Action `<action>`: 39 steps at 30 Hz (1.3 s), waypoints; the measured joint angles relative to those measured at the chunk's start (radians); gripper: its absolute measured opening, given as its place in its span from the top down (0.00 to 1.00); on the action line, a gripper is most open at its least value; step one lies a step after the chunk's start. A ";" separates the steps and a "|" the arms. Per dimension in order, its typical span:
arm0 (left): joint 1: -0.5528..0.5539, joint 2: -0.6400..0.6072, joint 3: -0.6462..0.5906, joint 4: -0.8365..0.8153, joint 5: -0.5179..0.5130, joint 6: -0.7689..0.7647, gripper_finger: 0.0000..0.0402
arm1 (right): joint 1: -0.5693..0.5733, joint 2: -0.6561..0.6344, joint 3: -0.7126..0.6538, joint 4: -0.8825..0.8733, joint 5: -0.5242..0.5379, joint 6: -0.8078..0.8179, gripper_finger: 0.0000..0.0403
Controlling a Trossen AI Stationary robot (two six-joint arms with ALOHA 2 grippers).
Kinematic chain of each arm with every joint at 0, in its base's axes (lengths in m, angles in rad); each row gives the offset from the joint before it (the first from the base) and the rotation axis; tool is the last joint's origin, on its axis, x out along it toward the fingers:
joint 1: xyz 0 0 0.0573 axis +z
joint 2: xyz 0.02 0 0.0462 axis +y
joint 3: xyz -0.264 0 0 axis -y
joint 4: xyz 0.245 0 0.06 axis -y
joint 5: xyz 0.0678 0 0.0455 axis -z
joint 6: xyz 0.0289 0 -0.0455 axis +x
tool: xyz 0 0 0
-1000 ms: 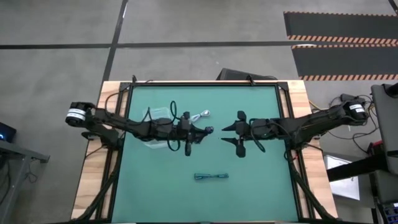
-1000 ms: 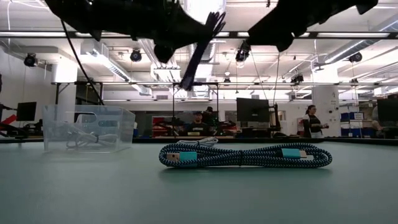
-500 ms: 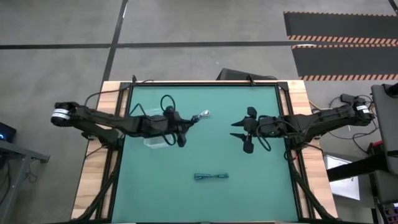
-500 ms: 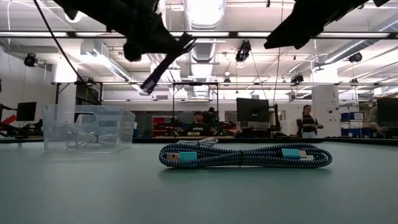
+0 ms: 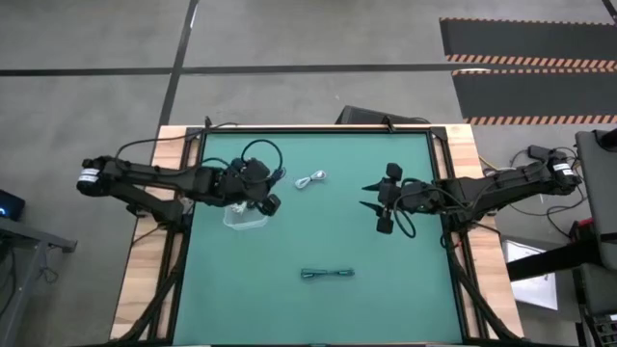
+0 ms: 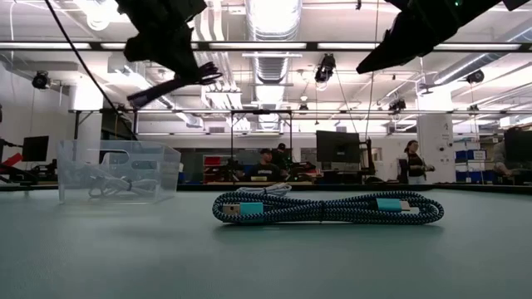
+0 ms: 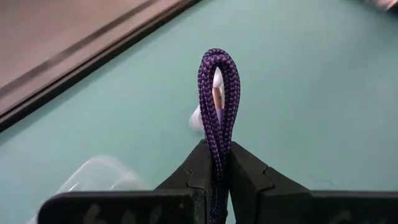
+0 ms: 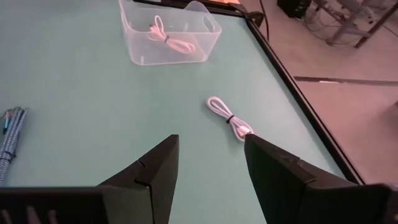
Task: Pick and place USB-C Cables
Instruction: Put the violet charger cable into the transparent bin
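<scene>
My left gripper (image 5: 264, 200) hangs over the clear plastic bin (image 5: 241, 220) and is shut on a dark purple braided cable bundle (image 7: 219, 93). In the low view the left gripper (image 6: 170, 79) is high above the bin (image 6: 116, 172). One white coiled cable (image 8: 165, 37) lies inside the bin. Another white cable (image 5: 310, 179) lies flat on the green mat, also seen from the right wrist (image 8: 229, 118). A black-and-teal bundle (image 5: 326, 274) lies flat near the table's near edge (image 6: 324, 208). My right gripper (image 5: 379, 204) hovers open right of centre, touching nothing. My left gripper pinches the purple cable bundle between its two fingers (image 7: 199, 171), which lie along it. The bundle's looped end (image 7: 219, 65) sticks out past the fingertips. The bundle is lifted clear and slants downward (image 6: 158, 90) above the bin.
The green mat (image 5: 405, 270) is framed by a black rail and wooden edges. The bin stands near the mat's left side. Open mat lies between the two arms and around the teal bundle. People and desks show in the room beyond the far edge.
My left gripper has carried the purple bundle from the table's middle toward the left edge, until it is over the bin, and has turned as it went. My right gripper has drawn back a little toward the right edge, staying open.
</scene>
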 joint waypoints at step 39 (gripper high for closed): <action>0.103 0.188 0.267 -0.594 0.415 1.032 0.96 | 0.000 -0.055 -0.036 -0.024 -0.002 -0.039 0.56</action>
